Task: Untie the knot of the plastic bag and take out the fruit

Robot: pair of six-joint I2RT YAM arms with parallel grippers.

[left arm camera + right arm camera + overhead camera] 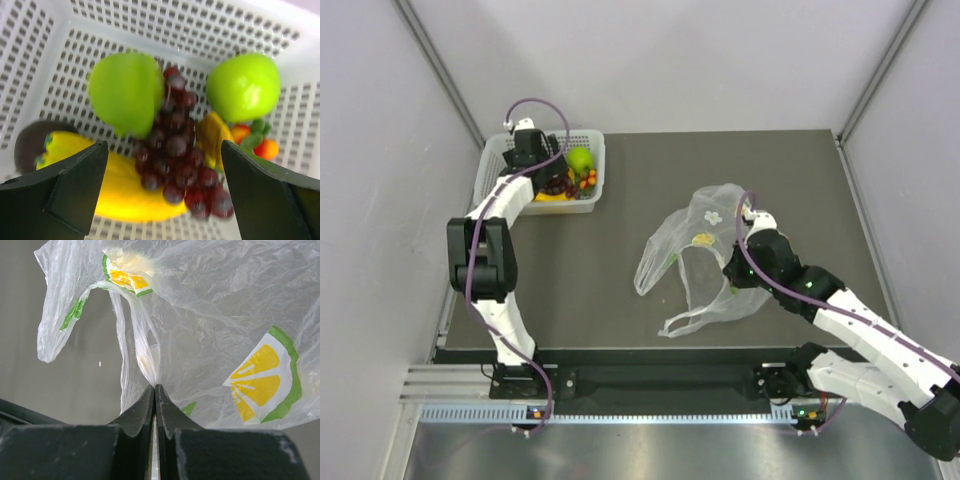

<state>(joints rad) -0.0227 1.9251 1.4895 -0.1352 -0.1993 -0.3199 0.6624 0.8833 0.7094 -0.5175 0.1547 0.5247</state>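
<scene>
Both grippers read clearly from here: my left gripper (164, 150) is spread wide over the fruit (243, 86) in the white basket (175, 20). My right gripper (155, 390) pinches a fold of the plastic bag (210, 315), printed with lemon slices (262, 377), lying mid-table (600, 290).

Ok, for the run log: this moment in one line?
left gripper open over fruit in basket | right gripper shut on plastic bag on table

Clear plastic bag (210, 315) with yellow-green citrus-slice prints; white perforated basket (200, 25) of green, yellow, purple, orange-red fruit (175, 150).
</scene>
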